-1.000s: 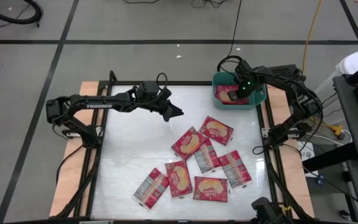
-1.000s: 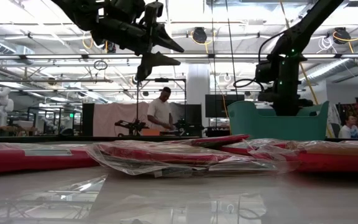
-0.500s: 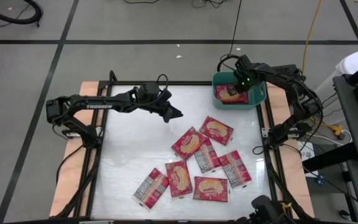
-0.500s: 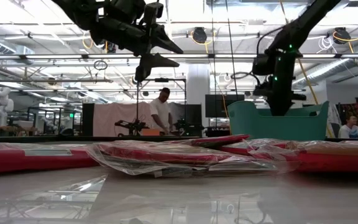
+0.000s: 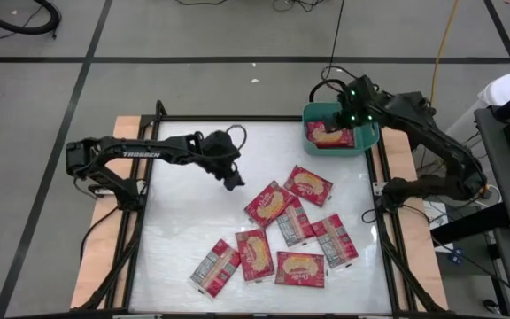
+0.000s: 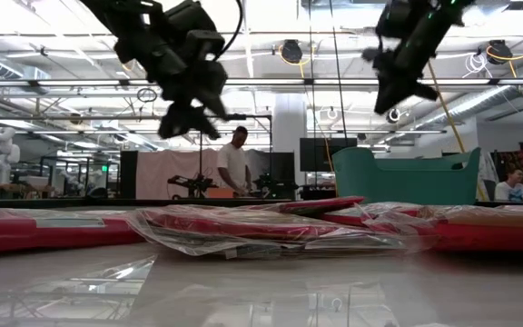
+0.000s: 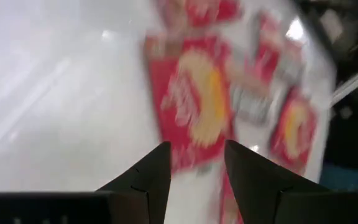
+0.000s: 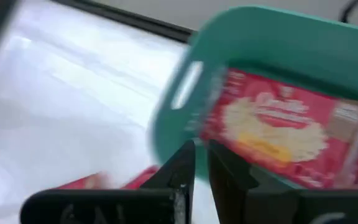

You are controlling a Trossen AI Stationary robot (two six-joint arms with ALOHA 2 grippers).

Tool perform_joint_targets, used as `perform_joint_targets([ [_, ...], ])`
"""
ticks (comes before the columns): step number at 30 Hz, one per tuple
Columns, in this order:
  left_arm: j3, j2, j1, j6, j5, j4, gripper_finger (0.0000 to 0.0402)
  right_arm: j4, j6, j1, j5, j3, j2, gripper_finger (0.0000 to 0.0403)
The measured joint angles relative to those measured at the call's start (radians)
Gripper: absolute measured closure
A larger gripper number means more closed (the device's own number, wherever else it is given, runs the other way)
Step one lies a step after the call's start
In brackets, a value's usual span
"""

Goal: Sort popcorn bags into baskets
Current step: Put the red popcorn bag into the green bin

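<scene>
The teal basket (image 5: 341, 133) sits at the surface's far right corner, one popcorn bag (image 5: 329, 136) inside. The right tool (image 8: 199, 163) hangs above it, fingers nearly together, empty. Left tool (image 5: 233, 182), fingers apart, hovers beside the scattered popcorn bags (image 5: 288, 230).

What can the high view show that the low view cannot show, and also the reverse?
Only the high view shows inside the teal basket, where a red popcorn bag lies, and seven bags spread on the table. Only the low view shows a person in the room behind. Both show the left gripper open and the right gripper above the basket.
</scene>
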Motion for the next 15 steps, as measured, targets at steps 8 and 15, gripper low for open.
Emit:
perform_joint_targets([
  [8, 0.0, 0.0, -0.114, 0.091, -0.097, -0.159, 0.02, 0.0, 0.004, 0.168, 0.0, 0.0, -0.093, 0.0369],
  [15, -0.004, 0.008, -0.206, 0.232, -0.251, -0.121, 0.0121, 0.0, 0.002, 0.255, -0.001, 0.0, -0.104, 0.0369],
])
